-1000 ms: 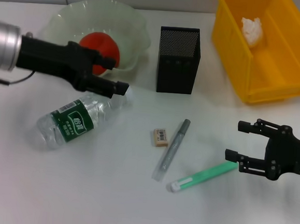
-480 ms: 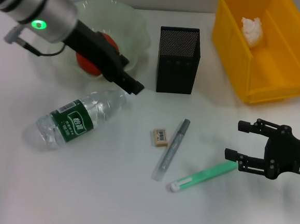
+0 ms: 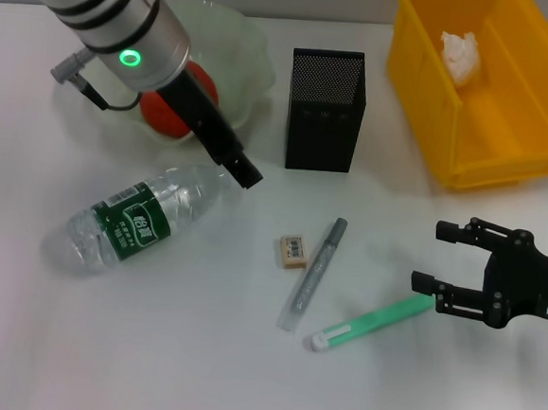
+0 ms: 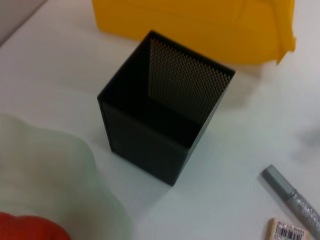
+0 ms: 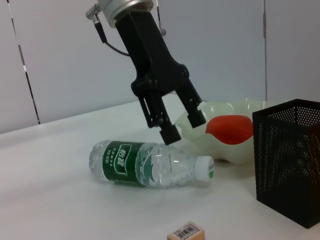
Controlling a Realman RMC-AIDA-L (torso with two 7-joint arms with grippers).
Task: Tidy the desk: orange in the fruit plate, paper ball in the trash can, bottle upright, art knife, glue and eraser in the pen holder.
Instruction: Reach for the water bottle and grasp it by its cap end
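The bottle (image 3: 135,215) lies on its side on the desk (image 3: 149,347), its cap toward the pen holder (image 3: 326,109). My left gripper (image 3: 243,172) hangs open just above the cap end, and from the right wrist its fingers (image 5: 170,132) stand spread over the bottle (image 5: 150,167). The orange (image 3: 167,116) sits in the fruit plate (image 3: 239,41), partly behind my left arm. In the trash can (image 3: 491,99) is the paper ball (image 3: 460,53). Eraser (image 3: 292,250), art knife (image 3: 318,270) and glue (image 3: 369,322) lie mid-desk. My right gripper (image 3: 431,257) is open beside the glue's end.
The left wrist view looks down into the pen holder (image 4: 165,125), with the trash can (image 4: 200,20) behind it and the plate's rim (image 4: 60,175) beside it. The trash can stands close to the right of the pen holder.
My left arm has swung from lying across the plate to pointing steeply down from the upper left, its tip now near the bottle's cap. The bottle has not moved. The right arm has not moved.
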